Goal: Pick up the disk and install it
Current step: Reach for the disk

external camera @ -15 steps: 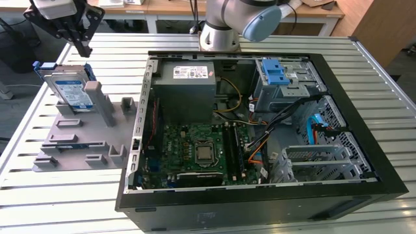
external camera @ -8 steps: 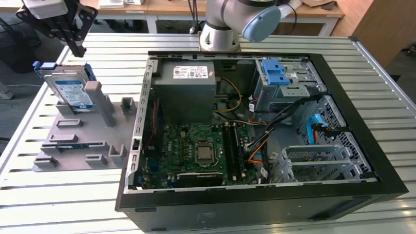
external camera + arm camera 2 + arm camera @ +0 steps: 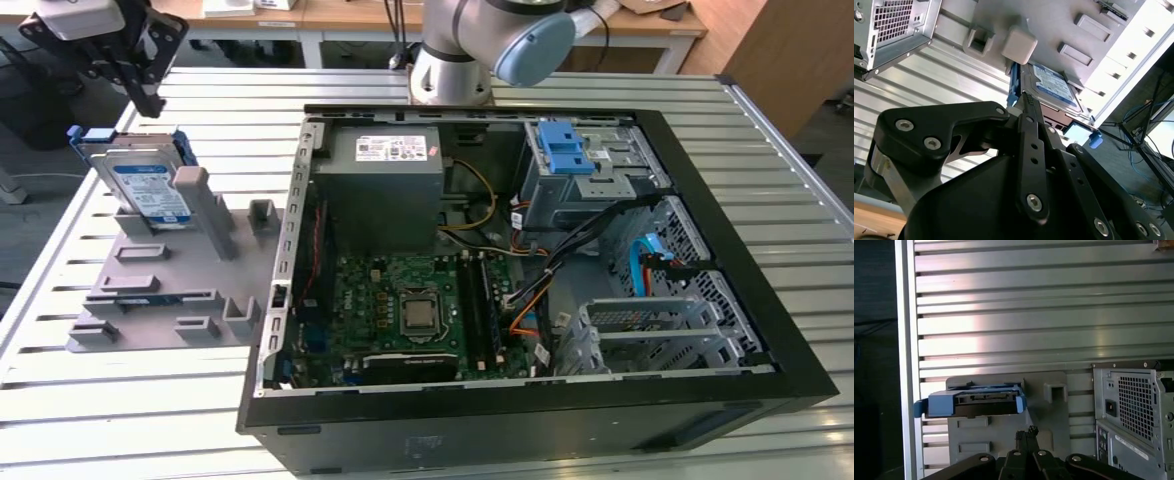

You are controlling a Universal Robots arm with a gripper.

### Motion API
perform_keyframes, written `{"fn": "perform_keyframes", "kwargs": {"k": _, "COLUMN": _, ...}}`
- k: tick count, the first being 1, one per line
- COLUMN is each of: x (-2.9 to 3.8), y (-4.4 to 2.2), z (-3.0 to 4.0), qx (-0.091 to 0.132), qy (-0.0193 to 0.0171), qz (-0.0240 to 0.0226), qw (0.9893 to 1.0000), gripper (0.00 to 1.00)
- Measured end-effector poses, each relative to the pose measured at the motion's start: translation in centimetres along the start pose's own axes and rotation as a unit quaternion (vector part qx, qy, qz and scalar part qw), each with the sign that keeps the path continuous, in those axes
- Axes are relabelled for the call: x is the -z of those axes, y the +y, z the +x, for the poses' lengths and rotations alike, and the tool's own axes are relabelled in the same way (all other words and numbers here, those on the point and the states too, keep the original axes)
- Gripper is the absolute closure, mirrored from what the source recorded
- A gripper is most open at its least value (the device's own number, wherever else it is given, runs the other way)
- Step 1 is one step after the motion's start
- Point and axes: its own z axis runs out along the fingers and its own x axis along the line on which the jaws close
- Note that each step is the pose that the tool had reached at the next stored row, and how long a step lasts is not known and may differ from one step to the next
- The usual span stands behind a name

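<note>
The slatted metal table [image 3: 120,420] is overlooked steeply from above in the exterior view, while the flat silver blue-railed disk [image 3: 974,404], held in the grey plastic fixture [image 3: 1049,430] at its edge, is framed closely in both wrist views.

Disk [image 3: 144,188]: flat rectangular silver hard drive with a white-and-blue label on its broad face and blue plastic rails along its sides. It stands on edge, partly behind an upright post of a grey holder [image 3: 167,278]. The holder sits on the slatted table [image 3: 120,400], at the exterior view's left.
</note>
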Motion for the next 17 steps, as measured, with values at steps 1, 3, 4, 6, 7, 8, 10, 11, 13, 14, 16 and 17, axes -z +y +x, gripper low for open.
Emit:
{"fn": "perform_keyframes", "kwargs": {"k": 1, "x": -0.03, "y": 0.01, "z": 0.12, "qx": 0.000, "qy": 0.0009, "qz": 0.0001, "qw": 1.0000, "gripper": 0.89}}
{"fn": "perform_keyframes", "kwargs": {"k": 3, "x": -0.09, "y": 0.03, "z": 0.39, "qx": 0.000, "qy": 0.0016, "qz": 0.0001, "qw": 1.0000, "gripper": 0.89}}
{"fn": "perform_keyframes", "kwargs": {"k": 4, "x": -0.12, "y": 0.02, "z": 0.54, "qx": 0.000, "qy": 0.0025, "qz": 0.0002, "qw": 1.0000, "gripper": 0.89}}
{"fn": "perform_keyframes", "kwargs": {"k": 6, "x": -0.21, "y": -0.01, "z": 0.92, "qx": 0.001, "qy": 0.0034, "qz": 0.0003, "qw": 1.0000, "gripper": 0.89}}
{"fn": "perform_keyframes", "kwargs": {"k": 7, "x": -0.28, "y": -0.02, "z": 1.01, "qx": 0.004, "qy": 0.0036, "qz": 0.0003, "qw": 1.0000, "gripper": 0.89}}
{"fn": "perform_keyframes", "kwargs": {"k": 8, "x": -0.32, "y": -0.03, "z": 1.07, "qx": 0.009, "qy": 0.0039, "qz": 0.0003, "qw": 1.0000, "gripper": 0.89}}
{"fn": "perform_keyframes", "kwargs": {"k": 10, "x": -0.39, "y": -0.04, "z": 1.19, "qx": 0.017, "qy": 0.0044, "qz": 0.0004, "qw": 0.9998, "gripper": 0.89}}
{"fn": "perform_keyframes", "kwargs": {"k": 11, "x": -0.41, "y": -0.03, "z": 1.29, "qx": 0.020, "qy": 0.0046, "qz": 0.0004, "qw": 0.9998, "gripper": 0.89}}
{"fn": "perform_keyframes", "kwargs": {"k": 13, "x": -0.45, "y": 0.08, "z": 1.47, "qx": 0.021, "qy": 0.0046, "qz": 0.0004, "qw": 0.9998, "gripper": 0.89}}
{"fn": "perform_keyframes", "kwargs": {"k": 14, "x": -0.47, "y": 0.13, "z": 1.57, "qx": 0.021, "qy": 0.0046, "qz": 0.0003, "qw": 0.9998, "gripper": 0.89}}
{"fn": "perform_keyframes", "kwargs": {"k": 16, "x": -0.50, "y": 0.22, "z": 1.72, "qx": 0.021, "qy": 0.0045, "qz": 0.0003, "qw": 0.9998, "gripper": 0.89}}
{"fn": "perform_keyframes", "kwargs": {"k": 17, "x": -0.50, "y": 0.24, "z": 1.82, "qx": 0.021, "qy": 0.0047, "qz": 0.0004, "qw": 0.9998, "gripper": 0.89}}
